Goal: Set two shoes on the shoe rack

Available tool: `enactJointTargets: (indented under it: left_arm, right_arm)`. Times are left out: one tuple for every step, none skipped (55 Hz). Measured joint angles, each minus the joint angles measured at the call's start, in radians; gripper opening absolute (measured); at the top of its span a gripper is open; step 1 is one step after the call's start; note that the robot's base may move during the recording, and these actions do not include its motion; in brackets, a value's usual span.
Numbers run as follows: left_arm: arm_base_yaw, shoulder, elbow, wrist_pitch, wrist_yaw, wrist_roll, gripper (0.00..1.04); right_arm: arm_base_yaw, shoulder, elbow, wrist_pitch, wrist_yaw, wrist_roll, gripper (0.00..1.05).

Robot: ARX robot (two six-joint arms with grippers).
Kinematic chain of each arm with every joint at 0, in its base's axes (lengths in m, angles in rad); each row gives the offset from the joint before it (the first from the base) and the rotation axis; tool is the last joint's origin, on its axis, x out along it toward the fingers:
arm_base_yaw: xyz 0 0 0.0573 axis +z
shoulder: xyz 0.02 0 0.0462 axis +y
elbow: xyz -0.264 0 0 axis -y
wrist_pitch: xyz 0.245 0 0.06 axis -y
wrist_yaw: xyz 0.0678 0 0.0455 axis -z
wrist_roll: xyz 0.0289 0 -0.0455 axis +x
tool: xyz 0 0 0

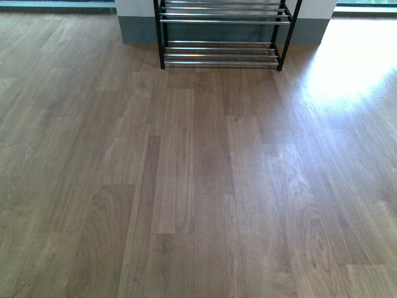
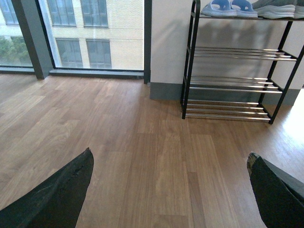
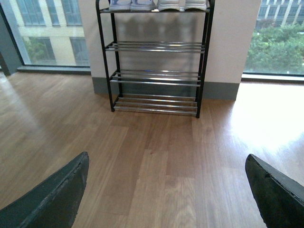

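Grey shoes (image 3: pixel 183 4) atop rack (image 3: pixel 154 47) | left pincer (image 2: pixel 171 190) spread | right pincer (image 3: pixel 166 190) spread

Brown wood-plank floor (image 1: pixel 192 186), sunlit at one side; white wall (image 3: pixel 228 42) with grey skirting (image 2: pixel 164 90); floor-length windows (image 2: pixel 95 33) facing a brick building.

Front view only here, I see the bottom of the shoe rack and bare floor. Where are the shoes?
Observer: Both wrist views show the grey sneakers on the top tier of the shoe rack.
Operator: Anything else up there?
Observer: Blue slippers sit beside them.
Operator: Are the grippers holding anything?
Observer: No. The left gripper and right gripper are open, with only floor between their fingers.
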Motion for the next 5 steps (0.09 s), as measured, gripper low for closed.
enactJointTargets:
  left_arm:
    - [0.0,0.0,0.0,0.0,0.0,0.0,0.95]
    - [0.0,0.0,0.0,0.0,0.0,0.0,0.95]
    - [0.0,0.0,0.0,0.0,0.0,0.0,0.95]
    - [0.0,0.0,0.0,0.0,0.0,0.0,0.95]
    - [0.0,0.0,0.0,0.0,0.0,0.0,0.95]
  right_arm:
    - [0.0,0.0,0.0,0.0,0.0,0.0,0.95]
    - [0.0,0.0,0.0,0.0,0.0,0.0,0.95]
    - [0.0,0.0,0.0,0.0,0.0,0.0,0.95]
    - [0.0,0.0,0.0,0.0,0.0,0.0,0.95]
    - [0.0,0.0,0.0,0.0,0.0,0.0,0.95]
